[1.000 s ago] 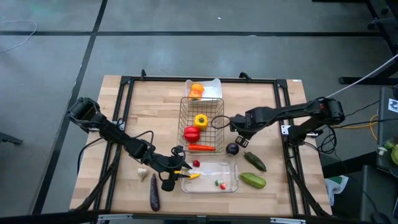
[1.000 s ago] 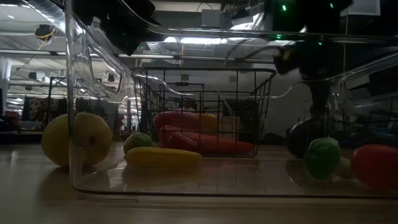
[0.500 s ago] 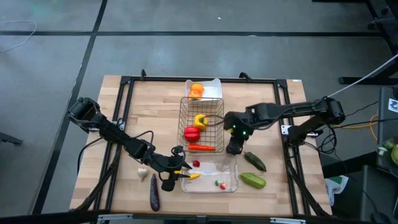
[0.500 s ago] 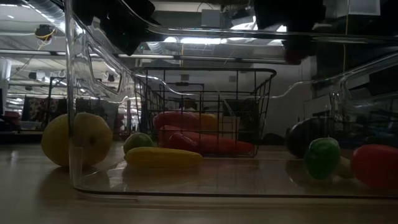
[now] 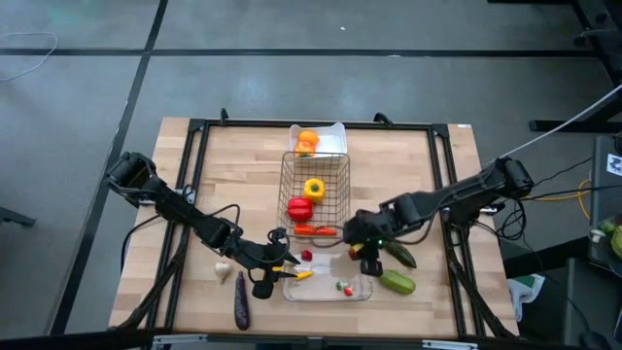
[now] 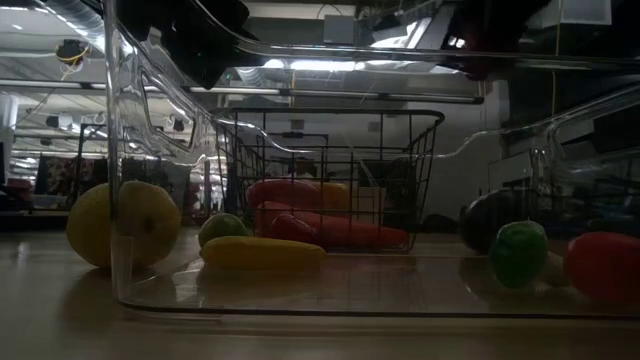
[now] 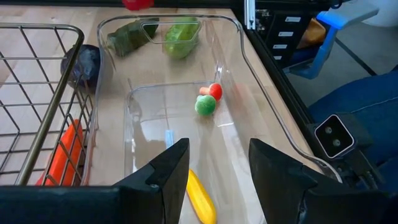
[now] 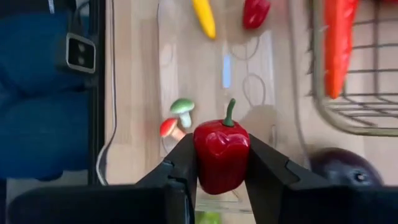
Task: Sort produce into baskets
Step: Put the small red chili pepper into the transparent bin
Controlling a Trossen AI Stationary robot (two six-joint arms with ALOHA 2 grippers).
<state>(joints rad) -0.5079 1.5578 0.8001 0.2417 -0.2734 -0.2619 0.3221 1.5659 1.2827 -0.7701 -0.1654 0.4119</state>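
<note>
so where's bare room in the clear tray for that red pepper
The middle of the clear tray is bare, between the long yellow piece at its left end and the small radishes. Its left end is crowded, with the left hand there.

Right pincer (image 8: 222, 163) clamped on a red pepper, arm outstretched; left pincer (image 7: 217, 167) parted, low.

Wooden tabletop (image 5: 243, 165), black frame rails (image 5: 199, 146), grey floor (image 5: 292, 83).

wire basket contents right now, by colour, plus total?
In the wire basket:
Yellow pepper: 1
Red pepper: 1
Orange carrot: 1
Total: 3
</note>
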